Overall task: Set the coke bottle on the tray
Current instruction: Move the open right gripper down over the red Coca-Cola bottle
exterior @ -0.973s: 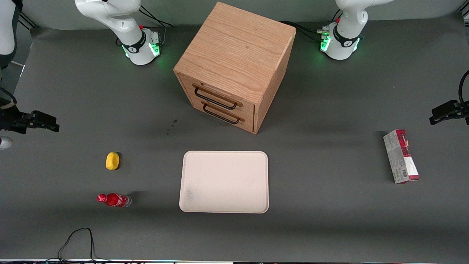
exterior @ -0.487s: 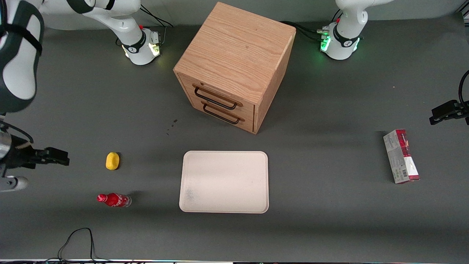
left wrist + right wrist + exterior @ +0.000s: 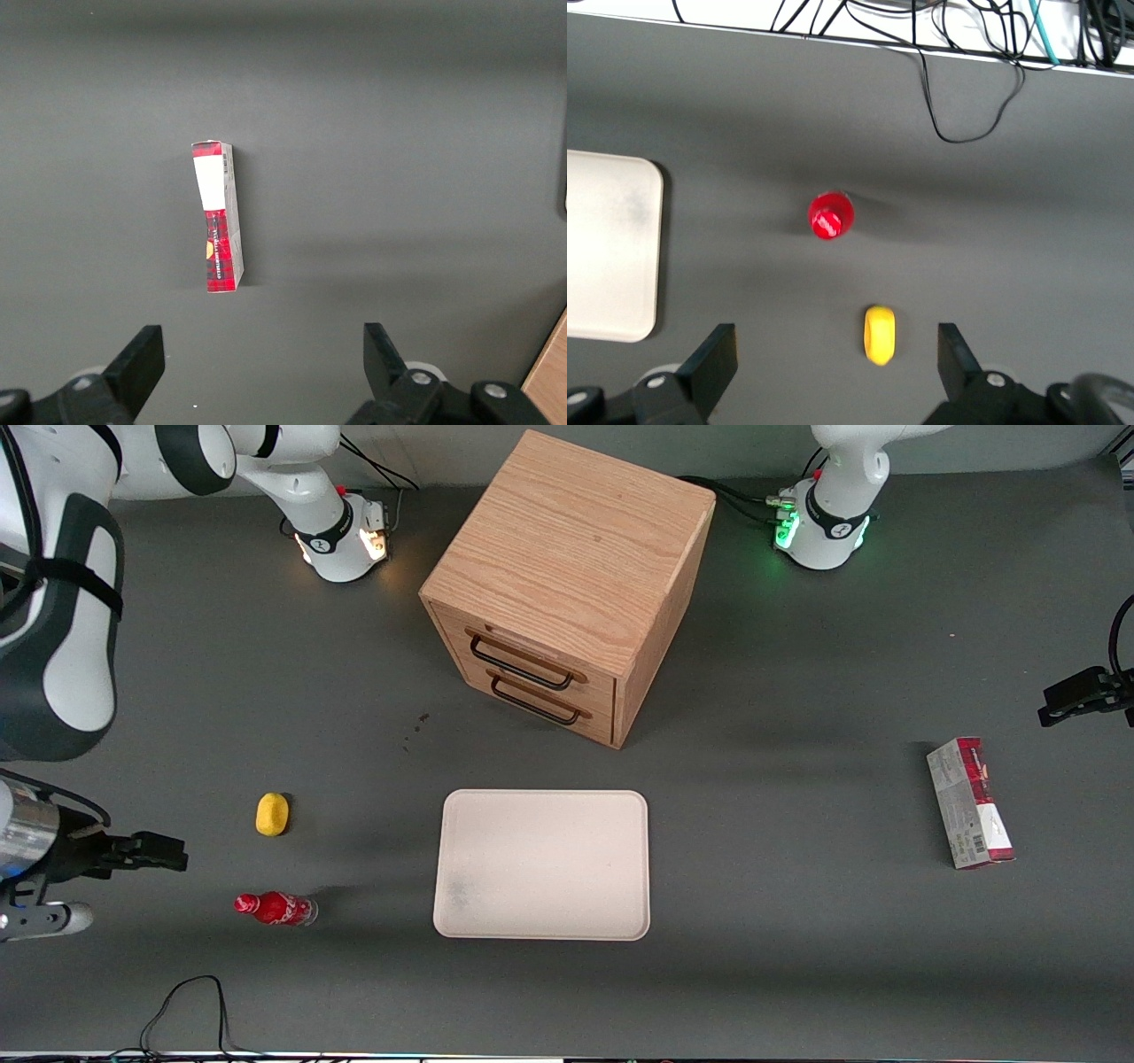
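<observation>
The coke bottle [image 3: 275, 908] stands on the grey table, nearer to the front camera than the yellow lump. From above in the right wrist view it shows as a round red cap [image 3: 831, 215]. The cream tray [image 3: 540, 864] lies flat beside it toward the table's middle, and its rounded edge [image 3: 620, 257] also appears in the wrist view. My gripper [image 3: 151, 853] hovers above the table toward the working arm's end, apart from the bottle. Its fingers [image 3: 713, 356] are spread wide and open, with nothing between them [image 3: 833, 363].
A yellow oval lump [image 3: 272, 814] [image 3: 880, 334] lies close to the bottle. A wooden drawer cabinet [image 3: 567, 576] stands farther back than the tray. A red-and-grey carton [image 3: 970, 802] [image 3: 219, 217] lies toward the parked arm's end. Cables [image 3: 186, 1001] [image 3: 966, 88] run along the table's front edge.
My right arm has swung nearer to the front camera and inward toward the bottle and lump. The bottle, tray and lump have not moved.
</observation>
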